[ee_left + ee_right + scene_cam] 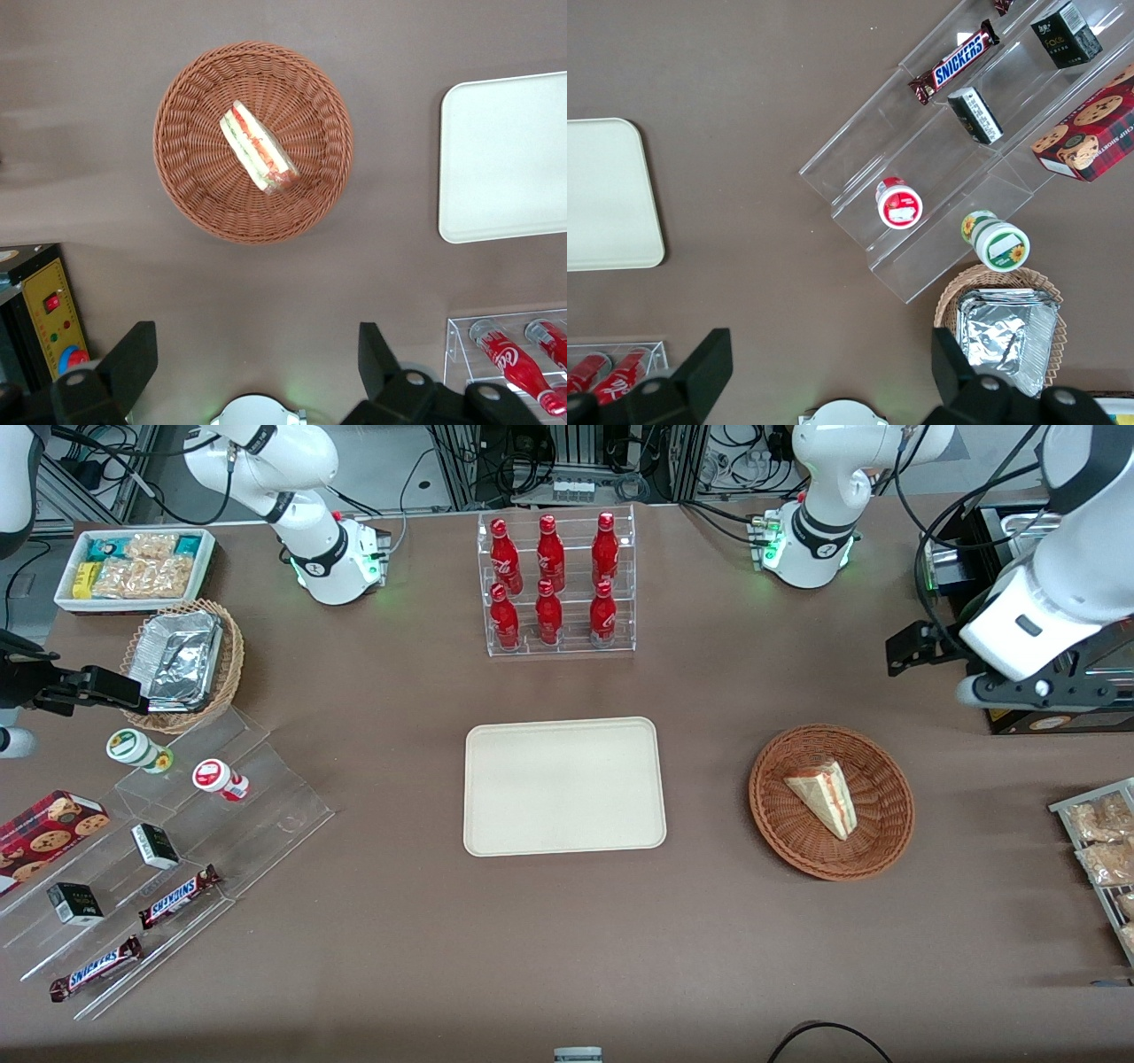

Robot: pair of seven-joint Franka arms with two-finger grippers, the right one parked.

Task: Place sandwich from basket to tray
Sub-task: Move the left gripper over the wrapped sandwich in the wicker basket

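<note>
Tabletop (399, 921): brown surface carrying everything below

Clear stepped shelf (221, 815): toward the parked arm's end of the tabletop, holding two Snickers bars (180, 895), small dark boxes (155, 846), a red-lidded cup (219, 779) and a green-lidded cup (137, 749); a red cookie box (49, 824) lies beside it

Tray (564, 786): cream, rectangular with rounded corners, flat on the middle of the tabletop, nothing on it; the basket is well apart from it toward the working arm's end

Bottle rack (558, 584): clear tiered stand with six red bottles, farther from the front camera than the tray

White bin (133, 569): filled with snack packets, near the parked arm's base

Tan basket (226, 664): woven, holding silver foil trays (177, 660), just nearer the front camera than the white bin

Basket (877, 841): round, reddish-brown wicker, resting on the tabletop, the sandwich in it

End effector (252, 363): on the left arm, held high above the tabletop near the basket, farther from the front camera than the basket; its two dark fingers (133, 359) stand wide apart with nothing between them, not touching the basket or sandwich

Sandwich (824, 793): triangular wedge of pale bread lying in the middle of the basket, red and green filling showing along its cut edge in the left wrist view
</note>
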